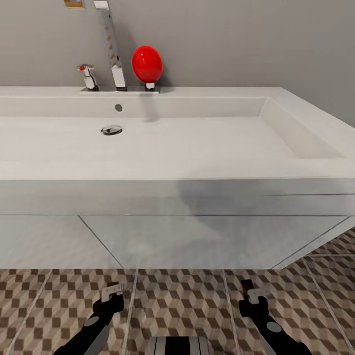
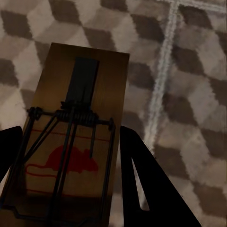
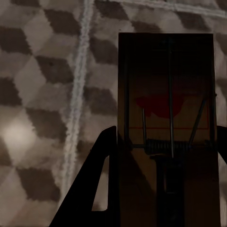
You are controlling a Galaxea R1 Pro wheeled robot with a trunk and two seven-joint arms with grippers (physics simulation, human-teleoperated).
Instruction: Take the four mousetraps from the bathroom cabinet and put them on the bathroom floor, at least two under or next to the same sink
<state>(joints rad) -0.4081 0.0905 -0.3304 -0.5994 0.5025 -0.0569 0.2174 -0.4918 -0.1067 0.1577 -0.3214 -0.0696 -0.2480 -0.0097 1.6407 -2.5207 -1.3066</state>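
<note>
I stand in front of a long white sink (image 1: 197, 148). Both my arms hang low over the floor (image 1: 182, 301) with its brown and beige cube tiles.

My left gripper (image 1: 112, 292) sits at about 7 o'clock in the head view. It pinches a trap (image 2: 75, 127), one dark finger (image 2: 146, 184) on each long side of the board. The black wire and the red mouse picture face my wrist camera. The far end of the board sticks out past my fingers, above the tiles.

My right gripper (image 1: 252, 292) sits at about 5 o'clock. It pinches a second trap (image 3: 168, 118) the same way. A finger (image 3: 101, 184) presses one long edge, and the other finger is just at the edge of the picture. The board looks dark, with a red mark near the middle.

The sink front (image 1: 187, 197) is at 12 o'clock, near the two grippers. Its right end slants off toward 3 o'clock. The tiles between my grippers are bare. A tap (image 1: 113, 49) and a red ball (image 1: 147, 64) stand at the back of the sink, at about 11 o'clock.
</note>
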